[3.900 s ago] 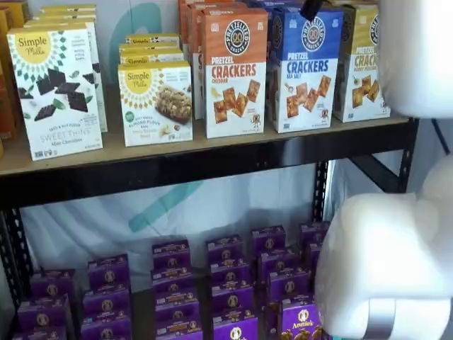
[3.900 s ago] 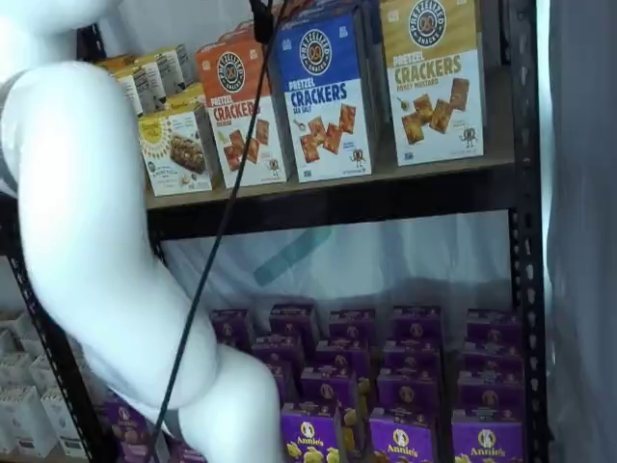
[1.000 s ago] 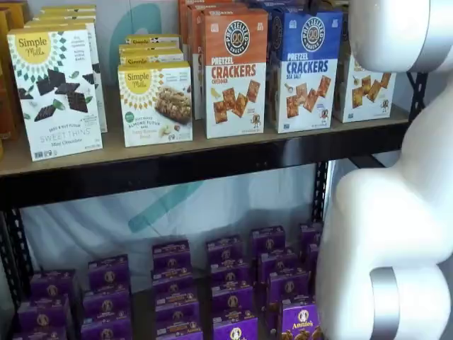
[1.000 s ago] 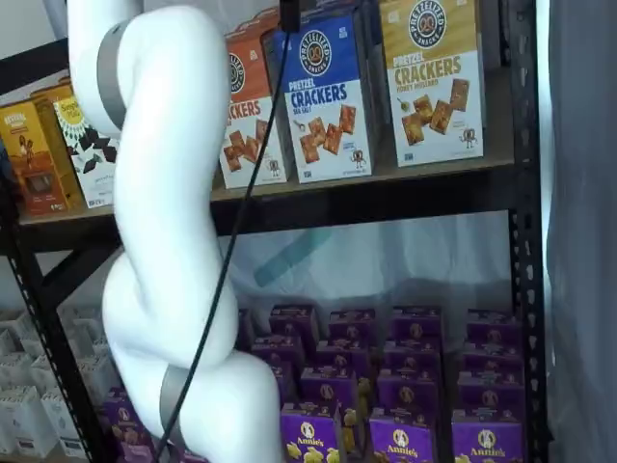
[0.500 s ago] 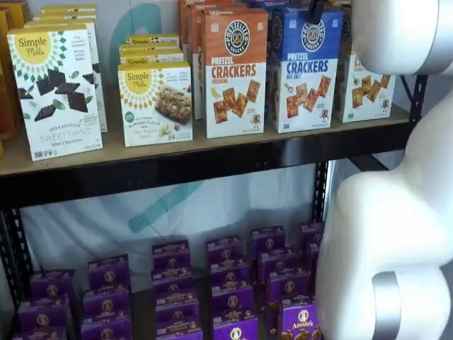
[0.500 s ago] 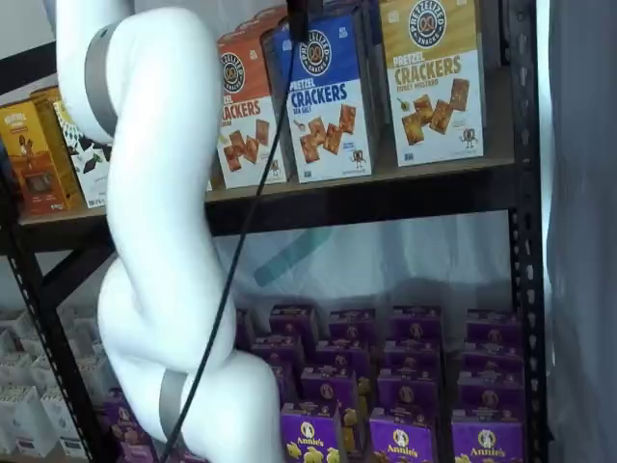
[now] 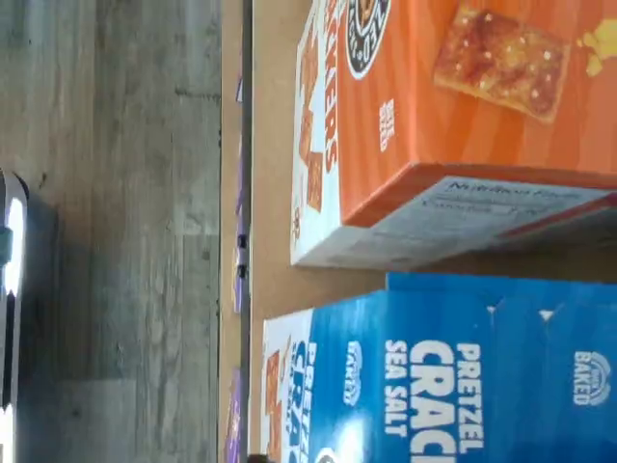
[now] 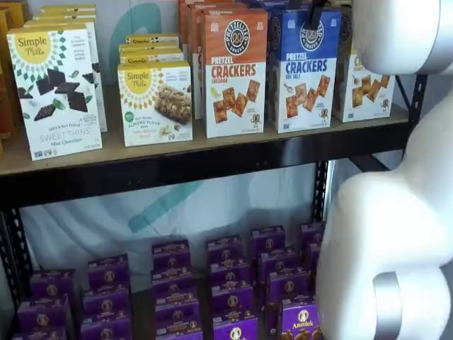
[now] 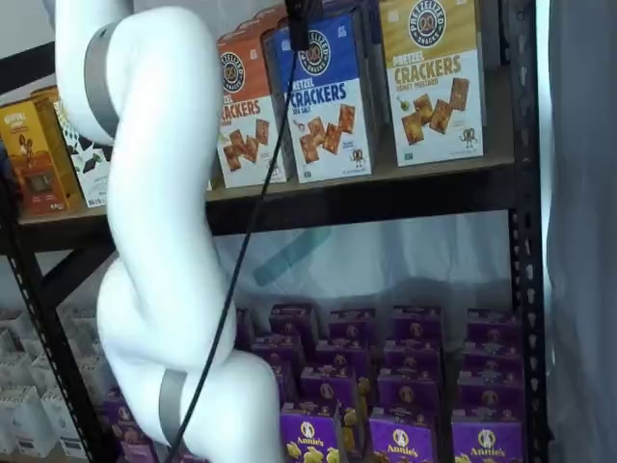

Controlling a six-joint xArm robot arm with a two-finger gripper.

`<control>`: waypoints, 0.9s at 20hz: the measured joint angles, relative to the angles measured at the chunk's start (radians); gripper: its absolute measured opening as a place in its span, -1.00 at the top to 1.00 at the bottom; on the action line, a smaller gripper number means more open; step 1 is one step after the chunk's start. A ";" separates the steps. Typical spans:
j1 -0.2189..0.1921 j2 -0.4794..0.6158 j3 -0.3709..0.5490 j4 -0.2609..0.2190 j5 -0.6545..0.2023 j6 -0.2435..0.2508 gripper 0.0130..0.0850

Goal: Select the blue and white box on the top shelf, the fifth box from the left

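The white arm [image 9: 154,241] reaches up to the top shelf [image 8: 212,152], where the blue and white box [image 8: 304,67] stands near the right end, beside the orange Cheddar box [image 8: 235,71]. The gripper [image 9: 302,24] hangs at its top edge (jaws closed together, nothing held). Approach looks done; grasping and withdrawal remain.

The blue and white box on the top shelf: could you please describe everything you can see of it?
The blue and white box is a tall carton, blue above and white below, with a round black logo, "PRETZEL CRACKERS SEA SALT" and square cracker pictures. It stands upright at the front of the top shelf, close beside the orange cheddar box. A black gripper finger hangs before its top edge; contact is unclear.
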 joint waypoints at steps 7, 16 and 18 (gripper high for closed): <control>-0.010 0.025 -0.070 0.035 0.029 0.013 -1.00; -0.002 0.092 -0.209 0.022 0.092 0.028 -1.00; 0.001 0.109 -0.243 0.014 0.111 0.030 -1.00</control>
